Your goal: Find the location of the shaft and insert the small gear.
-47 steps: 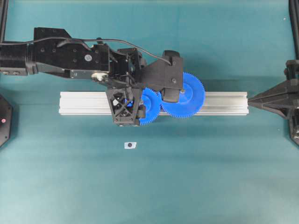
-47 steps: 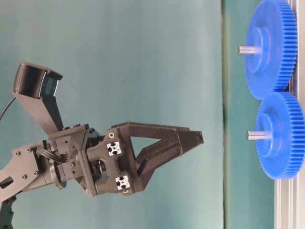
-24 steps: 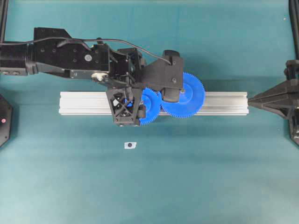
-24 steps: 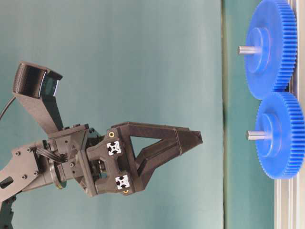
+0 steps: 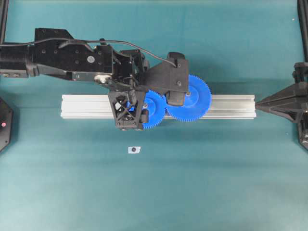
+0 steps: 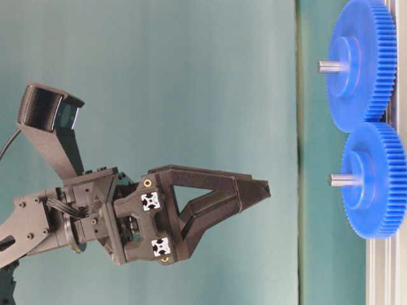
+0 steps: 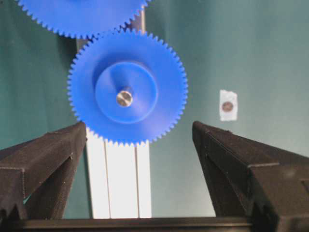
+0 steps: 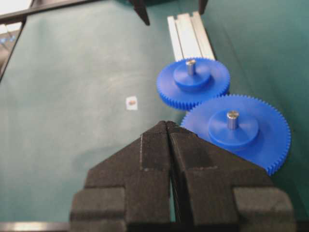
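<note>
The small gear [image 7: 128, 87] is a bright blue toothed disc lying flat on the rail, its teeth meshed with the larger blue gear [image 5: 192, 98]. The shaft [image 7: 124, 98] shows as a silvery tip poking out of the small gear's hub, also the shaft [image 8: 190, 65] in the right wrist view. My left gripper [image 7: 139, 124] is open and empty, hovering above the small gear [image 5: 155, 109] with a clear gap to it, as the left gripper [image 6: 264, 187] in the table-level view shows. My right gripper [image 8: 168, 126] is shut on nothing, parked at the right edge [image 5: 262, 102].
A silver aluminium rail [image 5: 226, 107] carries both gears across the teal mat. A small white tag with a dark dot [image 5: 134, 149] lies on the mat in front of the rail. The larger gear [image 8: 236, 130] has its own grey pin.
The left gripper has opened a little wider but stayed in place above the small gear. Both gears and the right gripper have stayed put.
</note>
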Robot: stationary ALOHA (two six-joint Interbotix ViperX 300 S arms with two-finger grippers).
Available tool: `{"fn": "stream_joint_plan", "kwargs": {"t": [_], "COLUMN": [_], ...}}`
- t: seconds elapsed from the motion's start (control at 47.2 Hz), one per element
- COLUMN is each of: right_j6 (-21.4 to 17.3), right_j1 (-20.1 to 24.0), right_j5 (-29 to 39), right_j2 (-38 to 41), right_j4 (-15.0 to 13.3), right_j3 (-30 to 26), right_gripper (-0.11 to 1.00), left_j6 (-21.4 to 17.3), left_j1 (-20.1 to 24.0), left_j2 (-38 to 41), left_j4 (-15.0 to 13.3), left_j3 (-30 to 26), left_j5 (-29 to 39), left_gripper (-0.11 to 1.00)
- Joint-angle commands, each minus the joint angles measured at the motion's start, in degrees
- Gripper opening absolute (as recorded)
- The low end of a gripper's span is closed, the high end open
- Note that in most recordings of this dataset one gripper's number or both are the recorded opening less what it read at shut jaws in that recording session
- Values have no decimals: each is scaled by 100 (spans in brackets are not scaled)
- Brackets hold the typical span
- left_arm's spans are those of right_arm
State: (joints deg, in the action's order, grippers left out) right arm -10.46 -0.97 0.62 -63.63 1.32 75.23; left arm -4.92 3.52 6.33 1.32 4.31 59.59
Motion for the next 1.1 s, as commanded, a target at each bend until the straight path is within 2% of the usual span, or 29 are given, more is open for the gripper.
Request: {"fn": "stream_joint_plan", "kwargs": {"t": [0.0,0.91,1.079], "right_j6": [-62,-62,-62], "right_j1": [-9,-62,-62], "right_j5": [-53,-62,-167], "right_j2": [35,-62,-202], "right_j4": [9,9,9], "right_j3": [-62,141,255], "right_gripper": [0,0,0], "left_j6": [0,9,18], "left_j1": [-18,-18,-62], "left_j2": [-114,0,-70], "left_j4": [26,26,18], "left_j3": [-149,-167,-360], "left_j5": [-18,-18,26], "left_gripper": [89,89,89]}}
